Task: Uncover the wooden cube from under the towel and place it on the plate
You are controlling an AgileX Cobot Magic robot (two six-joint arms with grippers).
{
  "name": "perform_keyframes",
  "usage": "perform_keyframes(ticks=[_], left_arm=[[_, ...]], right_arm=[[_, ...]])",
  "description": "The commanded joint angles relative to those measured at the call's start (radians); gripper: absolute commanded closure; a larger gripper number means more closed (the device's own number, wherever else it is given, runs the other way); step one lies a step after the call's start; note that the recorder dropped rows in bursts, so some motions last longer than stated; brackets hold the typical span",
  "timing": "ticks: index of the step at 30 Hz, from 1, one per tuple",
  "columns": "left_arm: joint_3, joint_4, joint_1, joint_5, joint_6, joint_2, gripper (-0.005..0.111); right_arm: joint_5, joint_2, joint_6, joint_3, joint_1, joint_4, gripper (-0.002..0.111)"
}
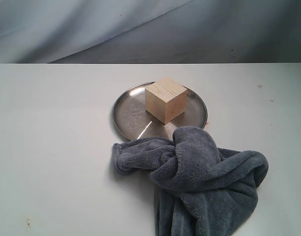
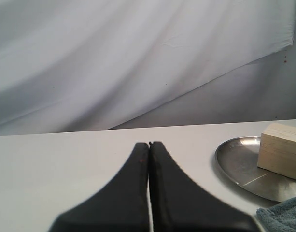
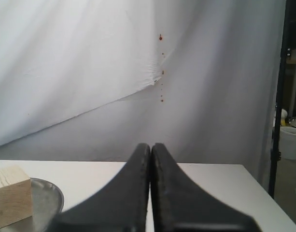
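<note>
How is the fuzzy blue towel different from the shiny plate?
The towel is fuzzy, blue-grey and bunched in thick folds, while the plate is smooth, shiny silver and neatly round. The towel looks bigger than the plate. The towel has nothing on it, but the plate holds the wooden cube. Both lie on the white table.

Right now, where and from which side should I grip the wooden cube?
Come down from above and pinch two opposite upright faces of the wooden cube. It sits flat on the plate with a corner toward the exterior camera, so turn the wrist to match. The towel heaped at the near rim likely blocks a low approach.
</note>
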Motion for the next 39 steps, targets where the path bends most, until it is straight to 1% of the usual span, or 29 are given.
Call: perform_keyframes(ticks=[1,3,9,11,13,17,39], left_arm=[[0.004,-0.002,0.002,-0.011,-0.003,-0.004,0.107],[0.004,-0.002,0.002,-0.011,-0.003,-0.004,0.107],[0.004,-0.002,0.002,-0.011,-0.003,-0.004,0.107],[0.004,-0.002,0.002,-0.011,-0.003,-0.004,0.107],[0.004,-0.002,0.002,-0.011,-0.003,-0.004,0.107],[0.004,-0.002,0.002,-0.011,-0.003,-0.004,0.107],[0.004,-0.002,0.002,-0.011,-0.003,-0.004,0.107]], right_arm=[[-0.033,-0.005,-0.009,0.027,-0.005,0.039,0.108],[-0.007,-0.005,-0.020,0.027,-0.005,0.047,0.108],[-0.002,-0.005,-0.049,0.027,-0.005,0.069,0.108],[0.057,-0.005,-0.080,0.027,-0.005,0.069,0.108],[0.126,-0.005,-0.168,0.027,-0.005,0.069,0.108],[0.085,-0.005,-0.173,0.027,-0.005,0.073,0.108],[0.085,-0.005,-0.171,0.027,-0.005,0.070,0.108]])
